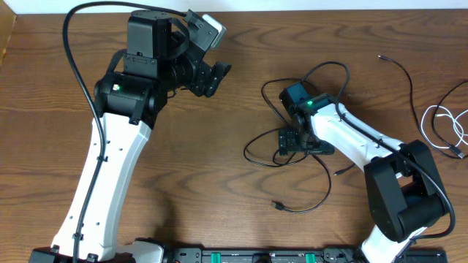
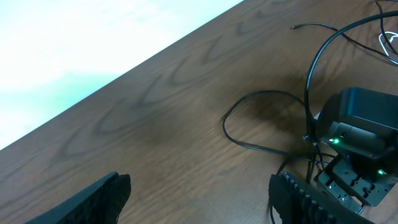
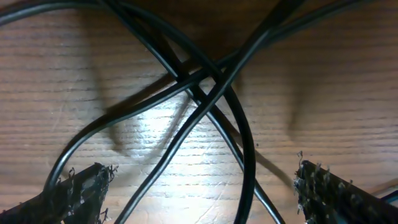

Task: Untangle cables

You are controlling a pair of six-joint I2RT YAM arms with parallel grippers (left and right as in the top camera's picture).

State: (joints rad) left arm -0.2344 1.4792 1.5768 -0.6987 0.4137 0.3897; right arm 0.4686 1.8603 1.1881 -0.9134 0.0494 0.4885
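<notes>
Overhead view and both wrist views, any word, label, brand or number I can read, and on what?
No readable text in any view. The white-and-black left arm, the white-and-black right arm, the thin black cables and the brown wooden table show no legible marks; the green light on the right arm is only a lamp.

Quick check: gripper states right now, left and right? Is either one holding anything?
left gripper: open, holding nothing.
right gripper: open, holding nothing; crossed black cables lie between its fingers.
</notes>
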